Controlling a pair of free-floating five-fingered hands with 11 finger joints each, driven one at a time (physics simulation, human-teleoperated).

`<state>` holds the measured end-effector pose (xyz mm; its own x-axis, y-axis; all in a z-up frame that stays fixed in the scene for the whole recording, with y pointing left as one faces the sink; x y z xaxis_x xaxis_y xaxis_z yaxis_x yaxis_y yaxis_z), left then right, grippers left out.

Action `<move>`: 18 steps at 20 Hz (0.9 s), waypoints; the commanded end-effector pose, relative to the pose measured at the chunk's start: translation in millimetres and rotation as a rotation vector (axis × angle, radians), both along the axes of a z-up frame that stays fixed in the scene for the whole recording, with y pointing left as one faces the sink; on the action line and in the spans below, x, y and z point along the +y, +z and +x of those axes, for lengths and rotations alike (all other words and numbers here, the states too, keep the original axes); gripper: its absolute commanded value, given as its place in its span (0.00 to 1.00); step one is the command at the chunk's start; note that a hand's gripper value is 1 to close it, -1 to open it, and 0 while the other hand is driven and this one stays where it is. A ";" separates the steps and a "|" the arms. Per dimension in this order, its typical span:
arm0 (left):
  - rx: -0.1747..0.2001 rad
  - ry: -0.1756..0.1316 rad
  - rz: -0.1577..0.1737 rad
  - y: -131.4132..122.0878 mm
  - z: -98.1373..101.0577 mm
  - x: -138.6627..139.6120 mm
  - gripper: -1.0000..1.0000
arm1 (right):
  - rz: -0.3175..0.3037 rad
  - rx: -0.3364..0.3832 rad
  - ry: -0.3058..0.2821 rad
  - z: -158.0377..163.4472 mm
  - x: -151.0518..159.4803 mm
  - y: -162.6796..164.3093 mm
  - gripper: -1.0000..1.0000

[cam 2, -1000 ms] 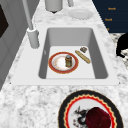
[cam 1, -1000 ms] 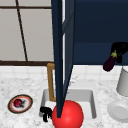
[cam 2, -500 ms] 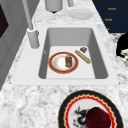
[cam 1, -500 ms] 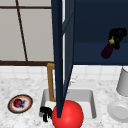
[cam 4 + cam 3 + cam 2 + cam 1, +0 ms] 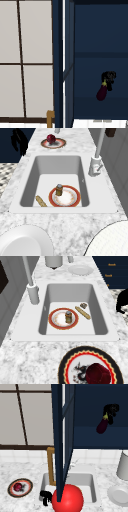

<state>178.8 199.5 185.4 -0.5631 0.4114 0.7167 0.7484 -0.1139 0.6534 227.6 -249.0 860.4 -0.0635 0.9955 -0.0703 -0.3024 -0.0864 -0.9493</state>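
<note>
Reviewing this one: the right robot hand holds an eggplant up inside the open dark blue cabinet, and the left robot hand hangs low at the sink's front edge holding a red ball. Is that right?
Not quite. The left robot hand hangs beside the red ball but holds nothing, as the front view shows. The right robot hand does hold the eggplant up inside the open dark blue cabinet.

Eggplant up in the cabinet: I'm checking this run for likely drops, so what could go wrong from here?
The right hand grips the eggplant only at its stem end, so the body hangs down unsupported and could slip and fall toward the white plate and counter below. The open cabinet door stands beside the hand, so a sideways move might knock it. The left hand hangs by the sink next to a red ball.
</note>
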 end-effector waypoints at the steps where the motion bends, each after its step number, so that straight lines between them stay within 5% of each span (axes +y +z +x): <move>1: 0.000 0.000 0.000 0.0 0.0 0.0 0.50 | -0.012 0.000 -0.049 27.6 11.3 0.0 1.00; 7: 0.000 0.000 0.000 0.0 0.0 0.0 0.50 | -0.031 -0.003 -0.091 61.8 30.5 -6.9 1.00; 18: 0.000 0.000 0.000 0.0 0.0 0.0 0.50 | -0.043 -0.063 -0.098 113.0 61.7 -90.5 1.00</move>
